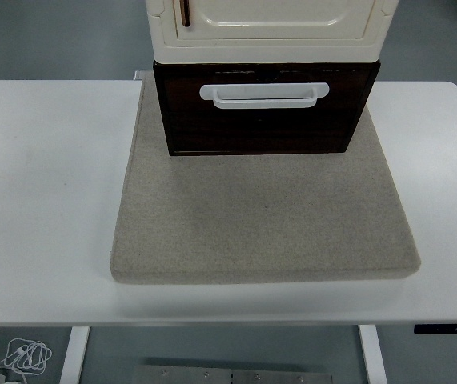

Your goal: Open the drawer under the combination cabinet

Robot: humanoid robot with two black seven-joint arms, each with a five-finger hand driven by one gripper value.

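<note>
A cream-coloured combination cabinet [268, 28] stands at the far middle of the white bench [44, 184], its top cut off by the upper edge of the view. Directly beneath it sits the dark brown drawer [264, 128], its front face toward the camera and roughly flush with the cabinet front above (how far it is pulled out cannot be told from this angle). A wide white handle [264, 94] runs across the upper part of the drawer front. On the cabinet door above, a thin brown vertical handle [186, 12] shows near the left edge.

The cabinet and drawer rest on the rear part of a thick beige felt mat [264, 220], which lies on the middle of the bench and reaches forward toward the near edge.

Neither robot hand appears anywhere in the view, so their state cannot be told.

Below the bench, at the lower left, a coil of white cable [24, 354] lies on the floor.
</note>
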